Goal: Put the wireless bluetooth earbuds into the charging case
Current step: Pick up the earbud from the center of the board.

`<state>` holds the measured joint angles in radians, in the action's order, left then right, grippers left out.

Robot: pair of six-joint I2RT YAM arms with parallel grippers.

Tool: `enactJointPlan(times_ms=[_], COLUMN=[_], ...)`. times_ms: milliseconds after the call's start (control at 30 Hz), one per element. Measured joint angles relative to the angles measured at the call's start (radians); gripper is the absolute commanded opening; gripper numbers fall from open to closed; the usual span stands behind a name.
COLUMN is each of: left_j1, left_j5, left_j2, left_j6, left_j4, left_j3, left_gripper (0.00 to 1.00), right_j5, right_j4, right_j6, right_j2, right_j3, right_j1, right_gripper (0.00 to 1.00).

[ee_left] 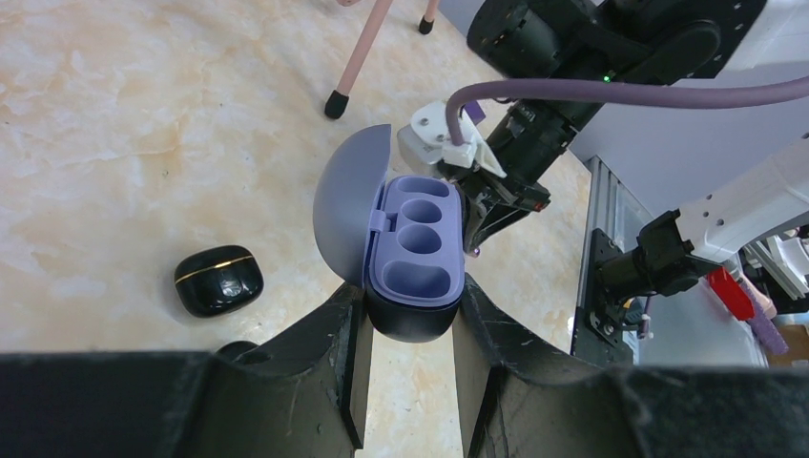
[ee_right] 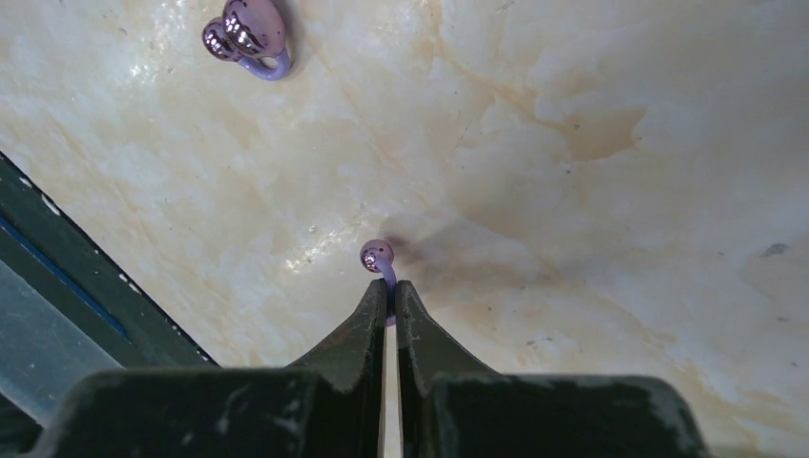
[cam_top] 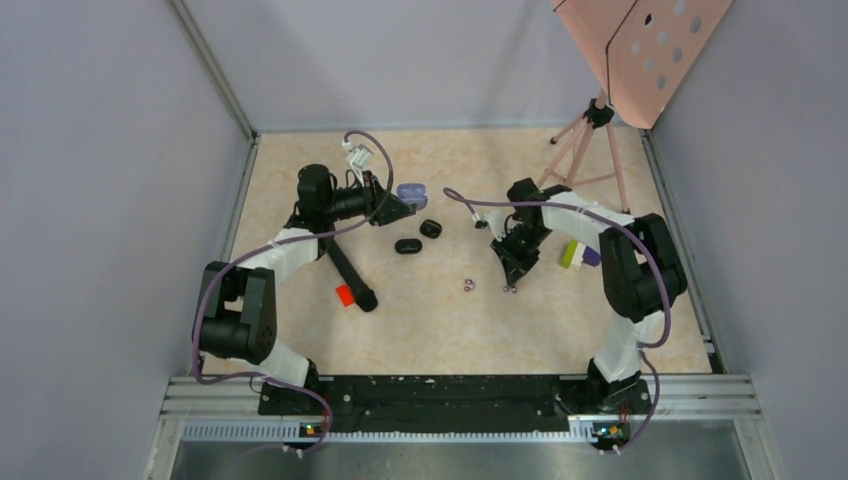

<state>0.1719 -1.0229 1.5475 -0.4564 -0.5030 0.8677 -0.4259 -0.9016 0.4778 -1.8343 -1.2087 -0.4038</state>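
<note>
We note pick step in hand: right tool [ee_right: 391, 291] clamped on small pale-purple earbud [ee_right: 378, 256] at beige surface [ee_right: 572, 143]; left tool [ee_left: 410, 289] grips open purple oval charging case [ee_left: 417, 239], sockets empty. Next, we judge: lift, align over socket.

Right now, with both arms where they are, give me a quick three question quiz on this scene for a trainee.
1. True or false: the purple charging case held between the left jaws has its lid closed.
2. What do the right jaws pinch? A) a purple earbud B) a black case C) nothing
3. Fill in: the other purple earbud lies loose on the ____.
Key: 1 false, the lid is open and the wells are empty. 2 A. 3 table.
</note>
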Motion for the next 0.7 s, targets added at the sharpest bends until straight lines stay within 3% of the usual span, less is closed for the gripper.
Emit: enactJointPlan(times_ms=[200,367,567,700], left_j1=[0.0,0.0,0.019,0.051], left_j5=[-0.007,-0.055,-0.126,-0.158], left_j2=[0.0,0.01,0.027,0.028], left_j6=[0.002,0.001,-0.023,-0.063], left_j4=[0.002,-0.023,-0.115,-0.211], left_j3=[0.001,0.02,0.053,0.071], left_gripper=[0.0,0.0,0.0,0.0], right_j5=[0.004,-0.072,-0.191,-0.211], right_j4=[-0.006,0.017,0.189,0.317], right_j6=[0.019,0.045,0.016,-0.045], right_j2=[0.124,0.28,0.454,0.467], right_j3=[-0.014,-0.122,-0.224,-0.274], right_j1=[0.0,0.0,-0.02,-0.084], right_gripper=[0.0,0.0,0.0,0.0])
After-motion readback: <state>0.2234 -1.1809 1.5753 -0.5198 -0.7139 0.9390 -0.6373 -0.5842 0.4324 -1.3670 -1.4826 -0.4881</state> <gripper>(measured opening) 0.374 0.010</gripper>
